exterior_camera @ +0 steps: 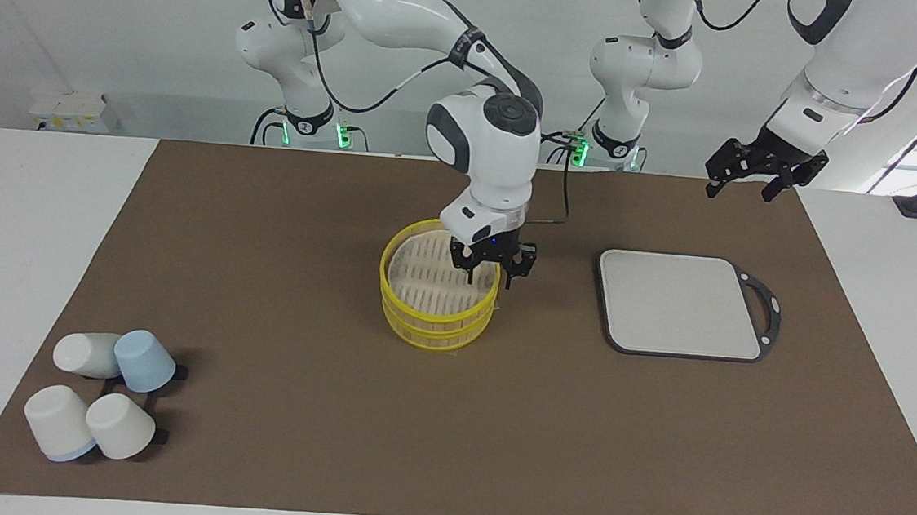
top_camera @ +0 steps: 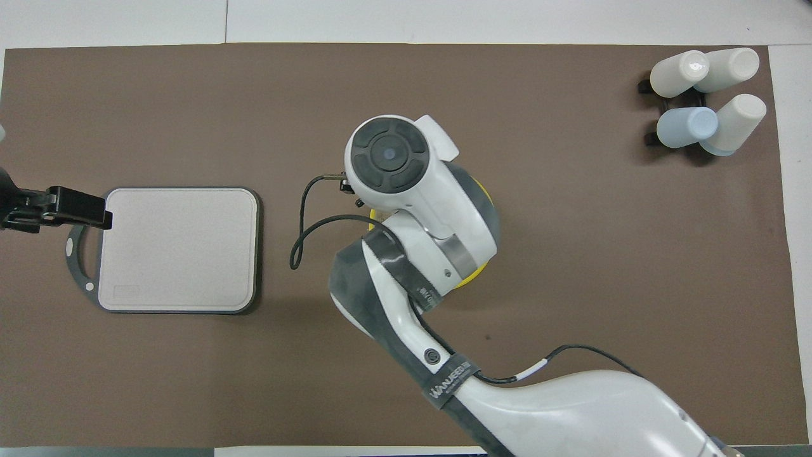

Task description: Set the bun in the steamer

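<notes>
The round yellow-rimmed steamer stands mid-mat, its pale slatted bottom bare where it shows. No bun shows in either view. My right gripper hangs open at the steamer's rim on the side toward the left arm's end. One finger is over the inside and the other is outside the rim, with nothing held. In the overhead view the right arm covers nearly all of the steamer. My left gripper waits open in the air, over the mat's end on the left arm's side, by the grey board.
A grey square board with a dark handle ring lies on the mat toward the left arm's end. Several upturned white and blue cups cluster at the mat's corner farthest from the robots, toward the right arm's end.
</notes>
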You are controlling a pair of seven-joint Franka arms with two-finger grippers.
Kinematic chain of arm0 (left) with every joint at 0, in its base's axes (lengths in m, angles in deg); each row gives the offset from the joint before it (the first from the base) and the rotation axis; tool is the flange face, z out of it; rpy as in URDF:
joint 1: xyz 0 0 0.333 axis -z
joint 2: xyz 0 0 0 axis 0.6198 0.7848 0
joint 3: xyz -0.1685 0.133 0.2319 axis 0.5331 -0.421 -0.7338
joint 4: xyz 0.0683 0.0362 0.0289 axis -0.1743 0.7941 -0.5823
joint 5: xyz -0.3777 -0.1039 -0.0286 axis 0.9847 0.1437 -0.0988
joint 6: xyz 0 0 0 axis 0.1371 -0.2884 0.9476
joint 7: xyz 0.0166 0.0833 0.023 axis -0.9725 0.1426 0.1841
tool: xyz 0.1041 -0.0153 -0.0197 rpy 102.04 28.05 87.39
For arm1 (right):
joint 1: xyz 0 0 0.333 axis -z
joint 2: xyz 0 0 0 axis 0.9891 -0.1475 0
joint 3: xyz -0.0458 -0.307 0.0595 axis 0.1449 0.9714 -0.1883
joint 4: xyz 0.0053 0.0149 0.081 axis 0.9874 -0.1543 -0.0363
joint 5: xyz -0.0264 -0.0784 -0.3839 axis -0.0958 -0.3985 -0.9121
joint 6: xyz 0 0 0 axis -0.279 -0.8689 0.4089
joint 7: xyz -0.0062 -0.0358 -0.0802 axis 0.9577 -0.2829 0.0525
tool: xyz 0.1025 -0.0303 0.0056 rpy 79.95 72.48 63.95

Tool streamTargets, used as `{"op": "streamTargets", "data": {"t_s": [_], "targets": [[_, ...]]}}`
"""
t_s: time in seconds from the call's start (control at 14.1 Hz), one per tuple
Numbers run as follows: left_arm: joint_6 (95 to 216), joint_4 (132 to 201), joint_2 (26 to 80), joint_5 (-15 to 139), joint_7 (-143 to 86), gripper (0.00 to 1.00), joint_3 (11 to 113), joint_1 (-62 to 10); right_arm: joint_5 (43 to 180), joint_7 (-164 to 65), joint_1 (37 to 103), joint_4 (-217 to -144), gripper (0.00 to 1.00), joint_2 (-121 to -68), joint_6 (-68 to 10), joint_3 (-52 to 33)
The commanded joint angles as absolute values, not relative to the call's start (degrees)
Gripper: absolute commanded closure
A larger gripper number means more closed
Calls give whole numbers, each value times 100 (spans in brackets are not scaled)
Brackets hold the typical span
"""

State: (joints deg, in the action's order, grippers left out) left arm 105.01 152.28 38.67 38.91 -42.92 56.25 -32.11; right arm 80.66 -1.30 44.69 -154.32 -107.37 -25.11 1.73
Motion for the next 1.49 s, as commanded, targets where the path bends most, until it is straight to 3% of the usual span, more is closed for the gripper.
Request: {"op": "streamTargets", "data": {"t_s": [0.0,0.28,0.64,0.99,1.42], "targets": [[10473,15218,3813,3976,-4301,0,5679,-3320,8048,-1169,5187,-15585,0,-10157,-2073,113],[10500,15262,3770,3967,-4336,0,5662,-3329,8092,-3112,6487,-15638,0,-9682,-983,105],[10508,15253,3770,3967,-4336,0,5662,-3311,8144,-3880,7614,-16199,0,-9085,-849,96],[10509,15262,3770,3967,-4336,0,5662,-3320,8162,-3889,7765,-17245,0,-8145,-998,113],[10500,15236,3778,3906,-4336,0,5662,-3285,8127,-4284,8108,-16868,0,-8090,-471,131]]}}
